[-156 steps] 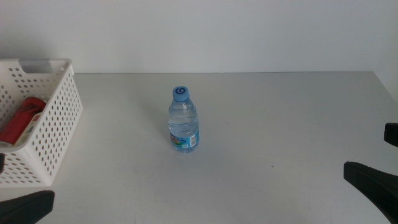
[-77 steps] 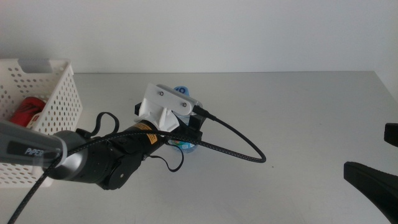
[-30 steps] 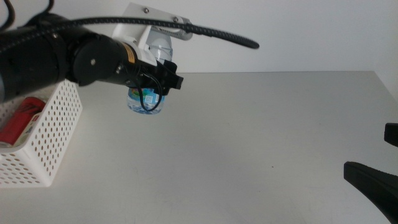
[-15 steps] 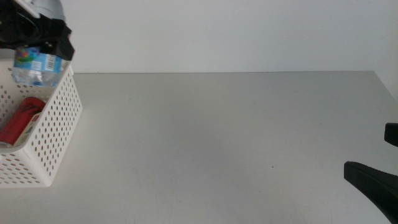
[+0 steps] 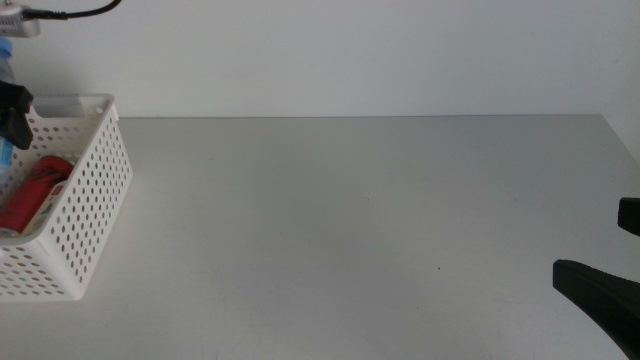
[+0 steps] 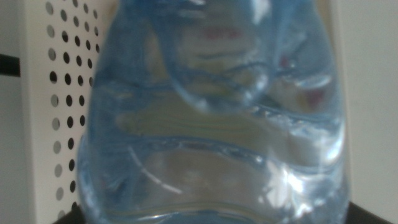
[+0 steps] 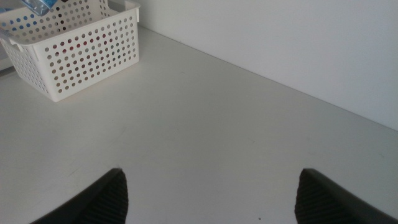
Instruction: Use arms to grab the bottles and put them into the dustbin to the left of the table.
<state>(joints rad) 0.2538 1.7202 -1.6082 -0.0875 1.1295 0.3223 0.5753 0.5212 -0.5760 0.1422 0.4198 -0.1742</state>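
The clear water bottle (image 6: 214, 118) fills the left wrist view, its ribbed body close against the lens with the perforated wall of the dustbin (image 6: 59, 106) behind it. In the middle view only a sliver of it shows at the picture's left edge, above the dustbin (image 5: 85, 200), where the red can (image 5: 35, 190) already lies. The left gripper (image 5: 12, 110) is barely in frame there, a dark shape beside the bottle; in its own view its jaws stand about two thirds open around the bottle, and the bottle hanging in the air suggests a hold.

The step in hand looks like the release over the dustbin. To do it well, the bottle should be carried fully inside the rim before letting go, low enough that it does not bounce out or strike the wall, and clear of the can.

The right gripper (image 7: 208, 194) waits at the near right of the bench (image 5: 360, 220), jaws spread wide and holding nothing.
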